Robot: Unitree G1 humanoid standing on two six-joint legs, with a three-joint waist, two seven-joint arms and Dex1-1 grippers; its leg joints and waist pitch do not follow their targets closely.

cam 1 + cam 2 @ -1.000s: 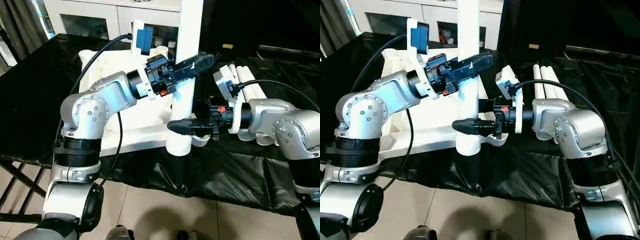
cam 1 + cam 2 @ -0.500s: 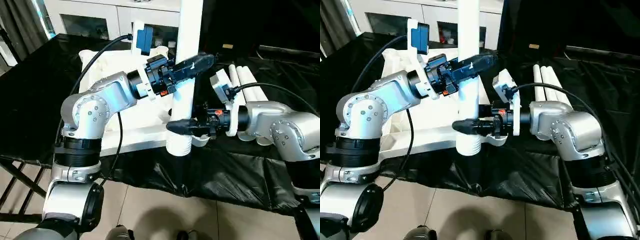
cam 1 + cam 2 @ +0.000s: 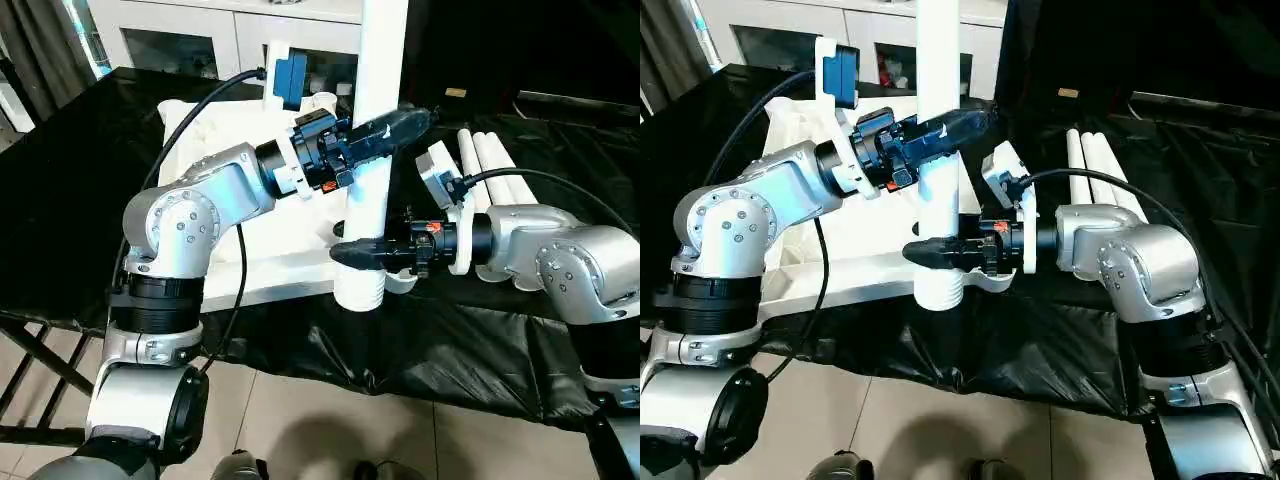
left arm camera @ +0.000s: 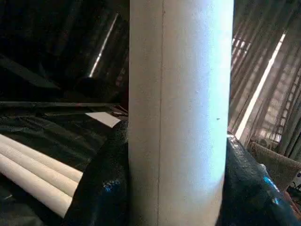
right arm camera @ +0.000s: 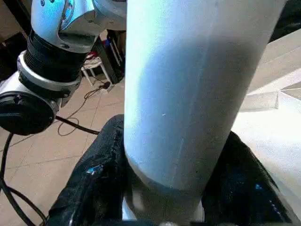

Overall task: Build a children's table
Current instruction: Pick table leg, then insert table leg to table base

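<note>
**Two grippers clamp one upright leg at the corner of a children's table**

On the left, the robot's silver left arm [image 3: 200,205] reaches across the white ribbed plastic table top [image 3: 225,170], which lies flat on the large black-draped table [image 3: 70,180]. The left gripper [image 3: 385,128] pinches a long white tapered tube leg [image 3: 375,90] high on its shaft, one black finger [image 3: 405,122] crossing the front of the tube; the left wrist view shows both black pads [image 4: 101,188] pressed against opposite sides of the white tube.

The leg stands upright at the near right corner of the table top, its ribbed lower end [image 3: 360,290] at the table edge, just above the black cloth; whether it is seated in a socket cannot be told. Its upper end runs out of the top of the picture.

Lower down, the right gripper [image 3: 362,254] pinches the same leg just above that ribbed end, with a black finger [image 3: 940,250] lying across the front of the tube. The right wrist view shows the dark pads [image 5: 94,183] hugging the tube on both sides.

Farther right, behind the silver right arm [image 3: 545,250], spare white tube legs [image 3: 495,165] lie side by side on the black cloth. A white glass-door cabinet [image 3: 200,35] stands beyond the table.
</note>
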